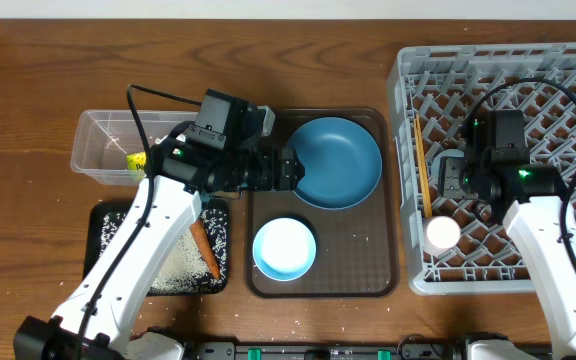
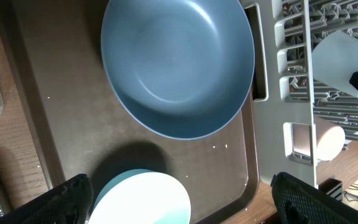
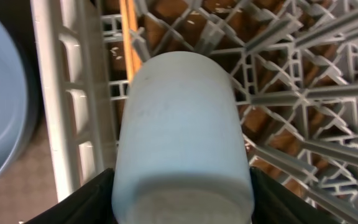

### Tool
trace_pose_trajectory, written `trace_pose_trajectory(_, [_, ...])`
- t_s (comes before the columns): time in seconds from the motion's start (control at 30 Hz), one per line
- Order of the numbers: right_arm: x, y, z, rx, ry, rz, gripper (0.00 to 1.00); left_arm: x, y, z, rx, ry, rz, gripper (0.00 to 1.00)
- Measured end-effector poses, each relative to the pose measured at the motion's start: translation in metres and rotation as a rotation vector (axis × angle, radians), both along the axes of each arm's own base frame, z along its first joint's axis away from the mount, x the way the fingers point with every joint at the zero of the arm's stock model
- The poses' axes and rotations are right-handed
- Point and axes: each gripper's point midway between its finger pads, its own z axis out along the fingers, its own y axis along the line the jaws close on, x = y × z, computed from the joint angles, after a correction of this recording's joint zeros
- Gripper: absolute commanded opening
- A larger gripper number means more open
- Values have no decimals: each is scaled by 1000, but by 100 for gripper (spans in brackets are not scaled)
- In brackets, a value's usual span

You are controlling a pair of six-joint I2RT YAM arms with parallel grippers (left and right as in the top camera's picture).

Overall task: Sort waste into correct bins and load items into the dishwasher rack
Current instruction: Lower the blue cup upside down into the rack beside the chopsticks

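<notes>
My left gripper [image 1: 286, 170] [image 2: 185, 202] stands open high over the brown tray, at the left rim of the large dark-blue plate [image 1: 338, 160] [image 2: 178, 65]. The light-blue bowl [image 1: 284, 248] [image 2: 145, 199] lies just below it in the left wrist view. My right gripper [image 1: 446, 178] [image 3: 182, 199] is inside the grey dishwasher rack [image 1: 568, 70], opening around the small light-blue cup [image 3: 182, 137], whose base faces the camera. The wooden chopsticks [image 1: 421, 165] [image 3: 128, 37] lie along the rack's left side. A white-pink cup [image 1: 442, 233] sits at the rack's front left.
The brown tray [image 1: 358, 260] holds the plate and bowl, with a few rice grains. At the left, the clear tub [image 1: 103, 145] contains a yellow-green wrapper [image 1: 136, 160]. The black tray [image 1: 108, 240] in front of it holds a carrot [image 1: 205, 250] and scattered rice.
</notes>
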Motion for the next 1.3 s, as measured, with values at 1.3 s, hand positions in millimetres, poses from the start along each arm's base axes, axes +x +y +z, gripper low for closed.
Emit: trace_pose_trajectory(1.3, [-3,3,-1,14,13,12,49,0,0,0,0,0,0,94])
